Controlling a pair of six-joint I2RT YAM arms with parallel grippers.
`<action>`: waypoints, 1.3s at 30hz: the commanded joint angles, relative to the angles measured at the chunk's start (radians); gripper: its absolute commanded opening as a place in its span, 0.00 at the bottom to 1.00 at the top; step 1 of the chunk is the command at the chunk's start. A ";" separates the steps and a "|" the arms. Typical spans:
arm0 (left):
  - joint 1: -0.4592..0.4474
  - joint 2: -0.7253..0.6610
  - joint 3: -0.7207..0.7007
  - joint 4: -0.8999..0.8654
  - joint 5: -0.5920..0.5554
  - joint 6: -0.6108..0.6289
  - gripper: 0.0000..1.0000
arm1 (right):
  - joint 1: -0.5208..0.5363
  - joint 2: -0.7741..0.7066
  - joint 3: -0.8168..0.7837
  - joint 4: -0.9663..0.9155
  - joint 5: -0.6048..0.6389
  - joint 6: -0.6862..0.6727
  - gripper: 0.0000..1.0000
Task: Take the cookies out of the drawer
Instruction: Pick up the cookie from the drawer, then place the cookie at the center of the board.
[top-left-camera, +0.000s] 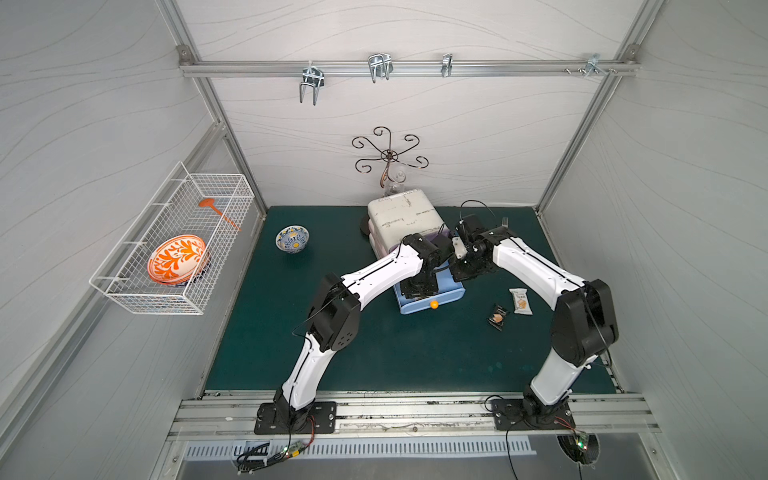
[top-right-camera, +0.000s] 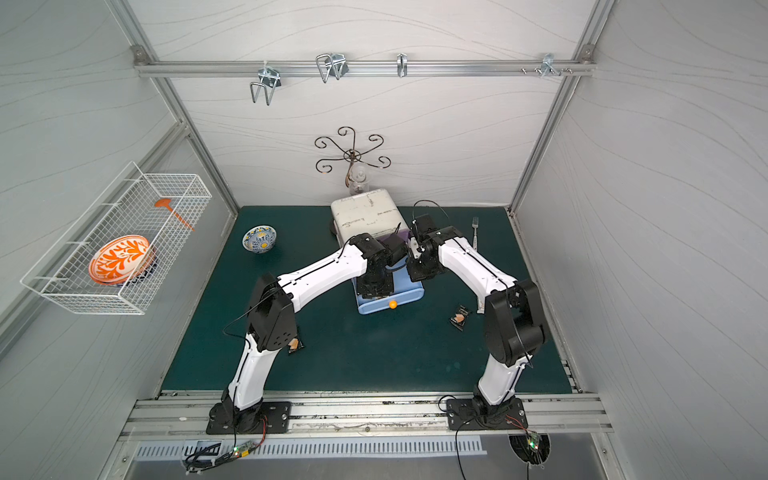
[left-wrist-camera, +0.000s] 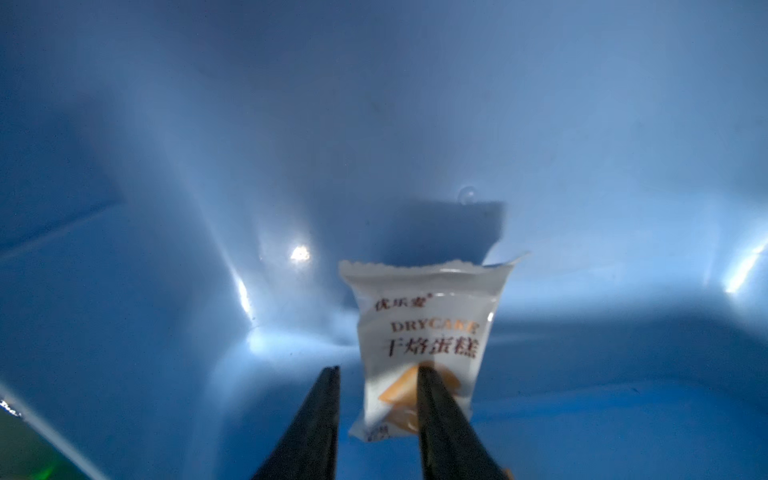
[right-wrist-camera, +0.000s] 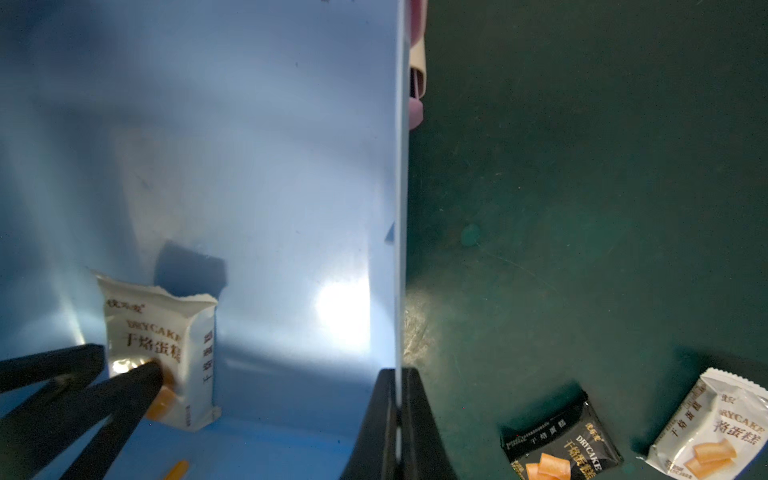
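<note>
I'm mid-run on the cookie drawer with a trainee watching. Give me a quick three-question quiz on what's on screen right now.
1. True or false: the right gripper is clamped on the side wall of the blue drawer.
2. The drawer packet at the left gripper is: A black, B white, C yellow.
3. How many packets lie on the green mat on the robot's right of the drawer, and in which colours?
Key: 1 true. 2 B. 3 two: a black packet and a white packet.
</note>
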 joint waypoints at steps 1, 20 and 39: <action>0.012 0.038 -0.008 0.060 0.004 0.038 0.26 | 0.010 -0.003 0.019 0.031 -0.056 0.017 0.00; 0.027 -0.039 0.089 0.023 -0.025 0.143 0.00 | 0.011 -0.006 0.017 0.029 -0.044 0.017 0.00; 0.065 -0.282 0.131 -0.057 0.021 0.195 0.00 | 0.011 0.000 0.037 0.014 -0.029 0.013 0.00</action>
